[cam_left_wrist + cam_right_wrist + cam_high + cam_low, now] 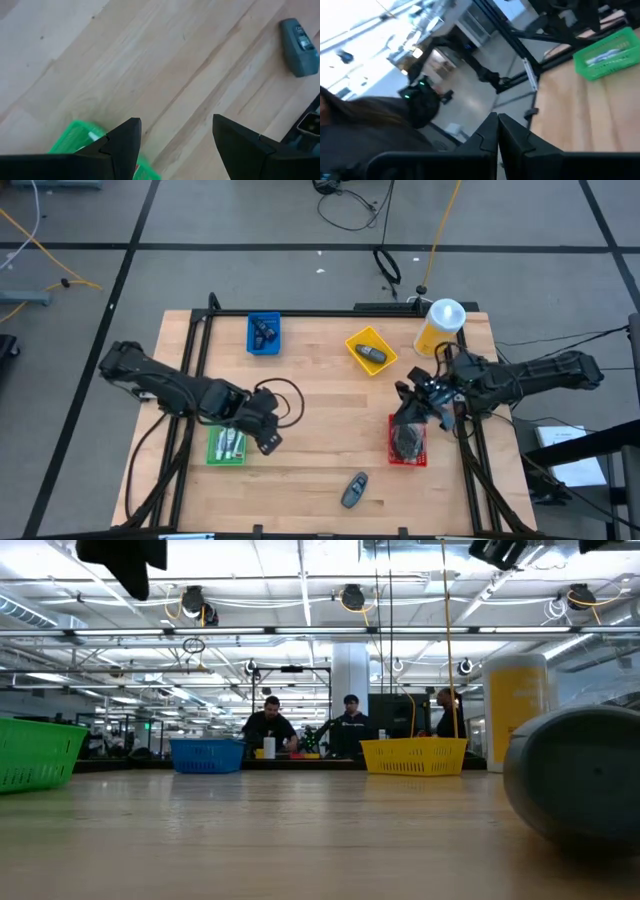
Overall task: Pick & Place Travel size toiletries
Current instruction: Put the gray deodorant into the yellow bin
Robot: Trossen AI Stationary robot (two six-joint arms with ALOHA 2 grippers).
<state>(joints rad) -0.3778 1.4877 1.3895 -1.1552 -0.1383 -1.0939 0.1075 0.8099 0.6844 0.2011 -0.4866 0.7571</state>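
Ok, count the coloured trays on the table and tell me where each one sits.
4. Blue tray at the far edge, yellow tray to its right, green tray beside the left tool, red tray under the right tool.

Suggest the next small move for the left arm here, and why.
Probably swing the left hand, fingers open and empty beside the green plastic tray, toward the dark-grey oblong toiletry piece lying loose on the bare wooden table; every other item but the yellow-and-white bottle already sits in a tray.
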